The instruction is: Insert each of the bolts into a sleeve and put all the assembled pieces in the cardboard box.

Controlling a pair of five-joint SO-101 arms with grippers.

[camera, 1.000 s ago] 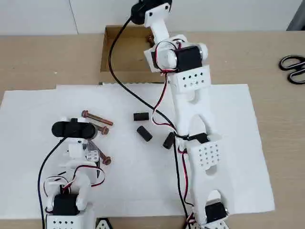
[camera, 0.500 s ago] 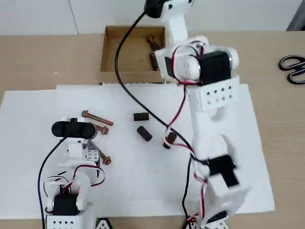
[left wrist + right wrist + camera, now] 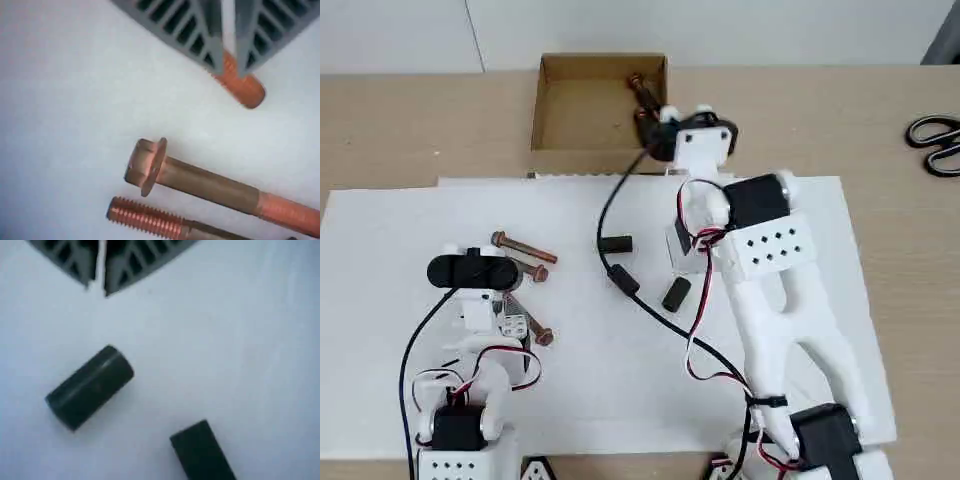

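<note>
**Left gripper** (image 3: 229,62): the grey ribbed jaws are drawn almost together, with only a thin slit between them. The tips stand over the threaded end of a copper-coloured metal bolt (image 3: 244,90) lying on the white paper sheet (image 3: 400,250). Whether they pinch it cannot be told. Near the tips lie a flanged copper bolt (image 3: 200,182) and a second loose copper bolt (image 3: 150,220), side by side and close to touching.

**Right gripper** (image 3: 96,287): the jaws are nearly together with nothing between them, and they hang over bare paper. Two sleeves lie near the tips and touch neither.

**Sleeves:** three short black cylinders lie mid-sheet, apart from the bolts.
- The sleeve nearest the box (image 3: 616,243).
- The sleeve beside the right arm (image 3: 676,293).
- The sleeve crossed by the black cable (image 3: 625,281).

**Shallow brown cardboard box** (image 3: 585,105): it stands open on the wooden table (image 3: 420,120), just beyond the sheet's far edge. Two boxed copper bolts lie inside along one side wall, the nearer one partly hidden by the right arm's wrist.

**Black-handled scissors** (image 3: 935,140): they rest on the table, well apart from the sheet.
</note>
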